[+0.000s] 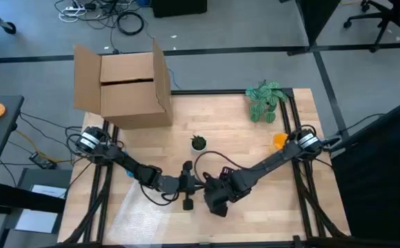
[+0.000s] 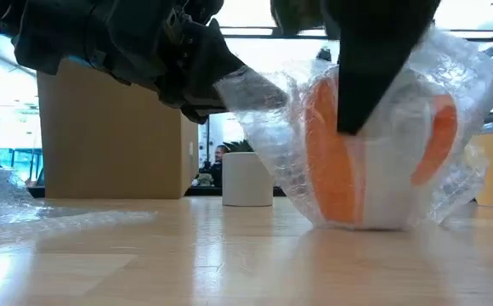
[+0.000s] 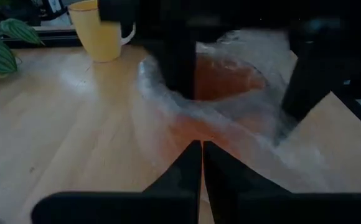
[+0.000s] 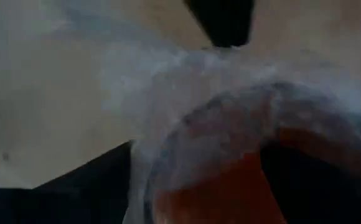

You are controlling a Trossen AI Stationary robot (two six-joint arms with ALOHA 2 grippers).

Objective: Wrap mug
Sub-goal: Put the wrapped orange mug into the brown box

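Observation:
The orange and white mug (image 2: pixel 382 170) stands on the table, swathed in bubble wrap (image 2: pixel 272 127). My right gripper (image 1: pixel 217 196) comes down over it from above, one finger on its near side and one on its far side. My left gripper (image 1: pixel 188 186) is just left of the mug, shut on the wrap. In the left wrist view the mug's orange inside (image 3: pixel 224 81) shows between the right gripper's two dark fingers. More bubble wrap (image 1: pixel 138 213) lies flat at the near left. My left gripper pinches a gathered part of the bubble wrap (image 3: pixel 199 134) between its two fingers, level, from the table's left. The wrap runs from there up over the mug's left side (image 2: pixel 246 89). My right gripper straddles the wrapped mug from above, its fingers (image 2: pixel 361 85) pointing down. One finger (image 3: pixel 174 62) is at the rim and the other (image 3: pixel 305 87) outside the wrap. The mug's base rests on the table.
An open cardboard box (image 1: pixel 127 86) stands at the far left and a leafy plant (image 1: pixel 265 100) at the far right. A small white pot (image 1: pixel 198 143) and a yellow mug (image 1: pixel 279 140) stand behind the work area.

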